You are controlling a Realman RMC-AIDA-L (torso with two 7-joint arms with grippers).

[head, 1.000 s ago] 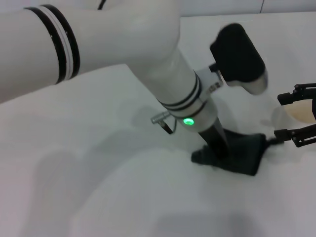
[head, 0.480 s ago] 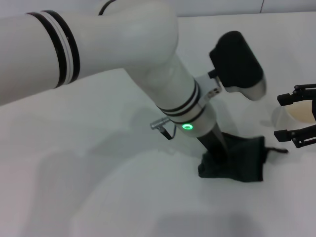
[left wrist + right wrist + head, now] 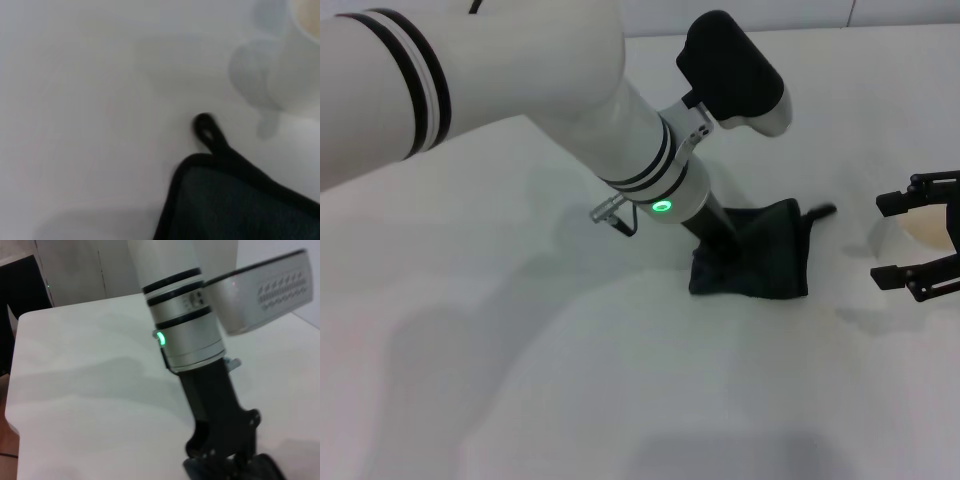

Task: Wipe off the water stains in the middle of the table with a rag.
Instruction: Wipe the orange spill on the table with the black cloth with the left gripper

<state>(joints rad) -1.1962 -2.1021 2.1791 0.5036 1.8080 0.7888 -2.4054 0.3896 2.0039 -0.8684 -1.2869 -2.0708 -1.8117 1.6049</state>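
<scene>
The dark rag lies bunched on the white table near the middle, its cord loop pointing toward the right arm. My left gripper stands down on the rag's left part, shut on the cloth. The left wrist view shows the rag's corner and loop. In the right wrist view the left gripper rises from the rag. My right gripper hangs open at the right edge, apart from the rag. No water stains show; a faint grey smear lies right of the rag.
A white paper cup stands just behind the right gripper, also in the left wrist view as a cup near the loop. The left arm's big white forearm spans the upper left.
The left gripper has dragged the rag leftward and farther from me across the table. The cord loop now trails to the right. The right gripper has stayed put.
</scene>
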